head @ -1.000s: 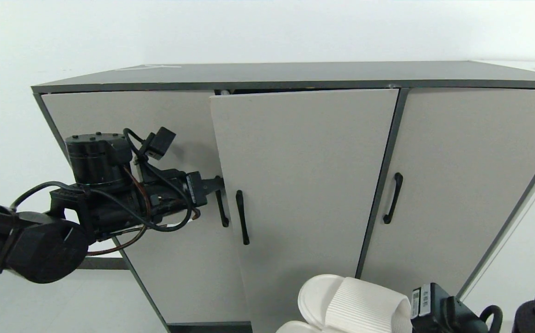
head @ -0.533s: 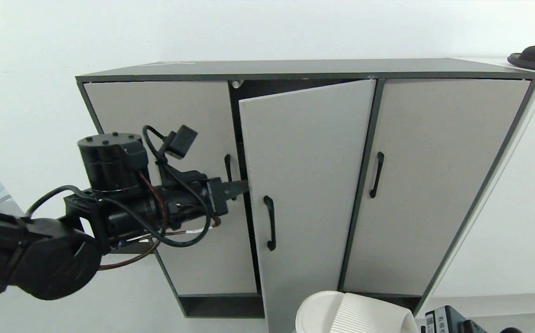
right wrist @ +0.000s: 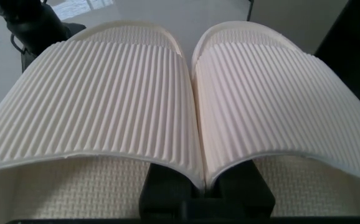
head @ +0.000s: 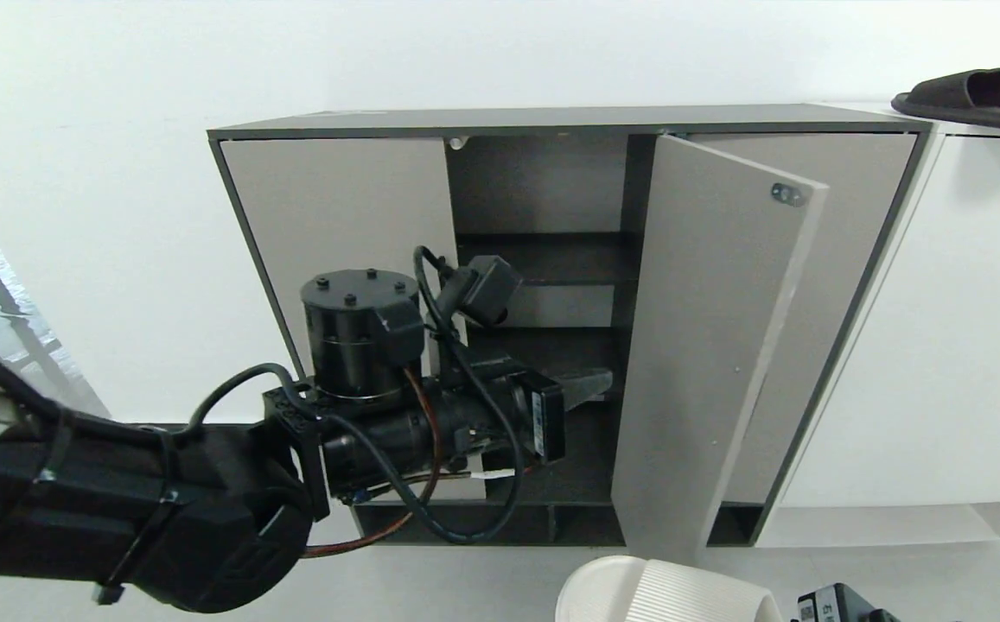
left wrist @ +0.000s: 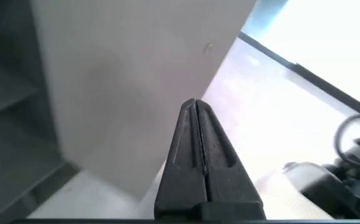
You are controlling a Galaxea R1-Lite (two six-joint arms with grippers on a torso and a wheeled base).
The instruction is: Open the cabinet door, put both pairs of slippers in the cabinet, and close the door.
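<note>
The grey cabinet [head: 335, 199] has its middle door [head: 707, 345] swung wide open, showing dark shelves [head: 551, 250] inside. My left gripper [head: 590, 387] is shut with nothing in it, its tips inside the opening just left of the door's inner face [left wrist: 124, 93]; its fingers [left wrist: 195, 149] are pressed together. A pair of white ribbed slippers [right wrist: 186, 99] is held side by side in my right gripper, whose jaws close on their inner edges; one slipper [head: 664, 592] shows at the bottom of the head view. A dark pair of slippers [head: 975, 91] lies on the top at the far right.
A white unit [head: 966, 328] adjoins the cabinet on the right. Pale floor [head: 465, 579] lies in front of the cabinet. The cabinet's left door [head: 335, 259] stays closed.
The middle door has swung from slightly ajar to wide open, my left gripper moving right with it. The head view has also shifted, so the cabinet sits farther off.
</note>
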